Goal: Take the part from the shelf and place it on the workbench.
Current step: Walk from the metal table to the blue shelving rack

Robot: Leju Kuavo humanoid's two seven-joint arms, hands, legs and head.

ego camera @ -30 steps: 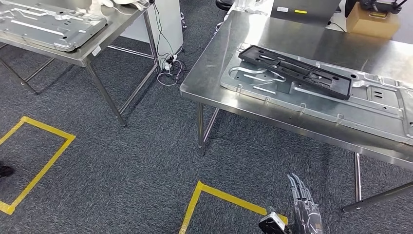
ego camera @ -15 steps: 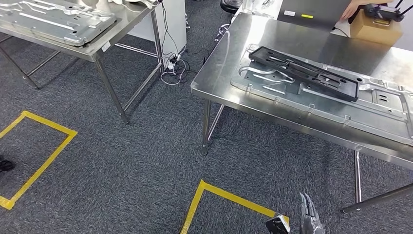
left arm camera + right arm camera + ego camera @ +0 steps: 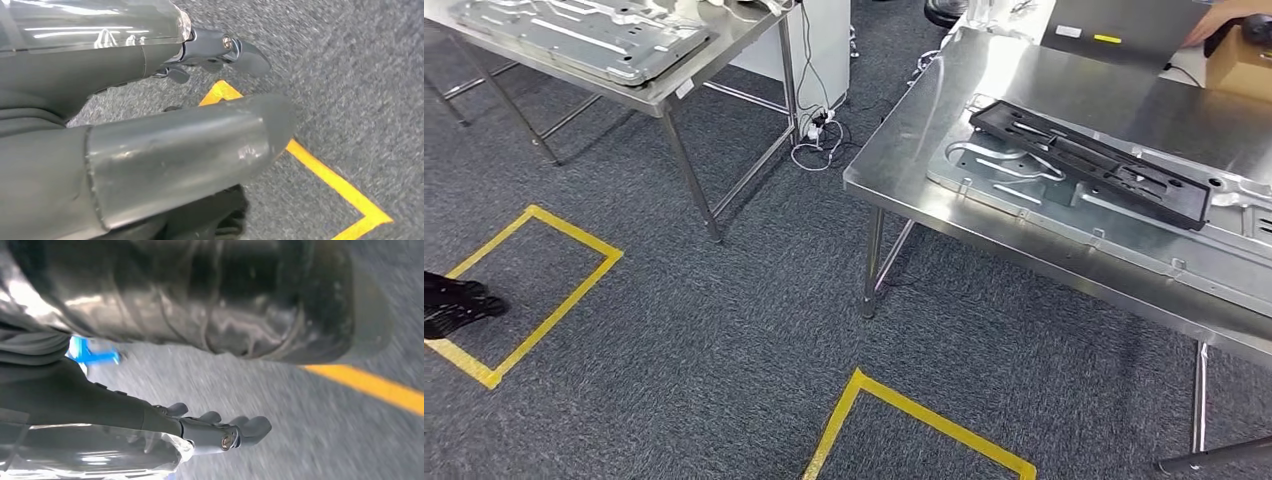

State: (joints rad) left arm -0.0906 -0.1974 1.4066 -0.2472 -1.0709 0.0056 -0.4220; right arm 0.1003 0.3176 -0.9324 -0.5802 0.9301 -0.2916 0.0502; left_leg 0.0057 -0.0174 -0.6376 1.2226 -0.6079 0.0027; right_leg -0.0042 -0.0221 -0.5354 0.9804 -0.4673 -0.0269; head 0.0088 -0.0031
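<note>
Black flat plastic part (image 3: 1092, 162) lies on steel bench (image 3: 904, 160), placing looks done; left robot hand (image 3: 210, 55) and right robot hand (image 3: 210, 432) hang released, holding nothing.

The workbench (image 3: 924, 150) was brushed, glossy steel, bearing a dull stamped metal panel (image 3: 1064, 215) and a matt black plastic part (image 3: 1089, 162). Below the left hand (image 3: 150, 165), smooth grey plastic, lay rough grey carpet (image 3: 350, 75) with yellow tape (image 3: 330, 175).

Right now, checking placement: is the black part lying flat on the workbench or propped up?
Flat. The black part lies lengthwise on the grey metal panel atop the workbench, no end visibly raised.
</note>
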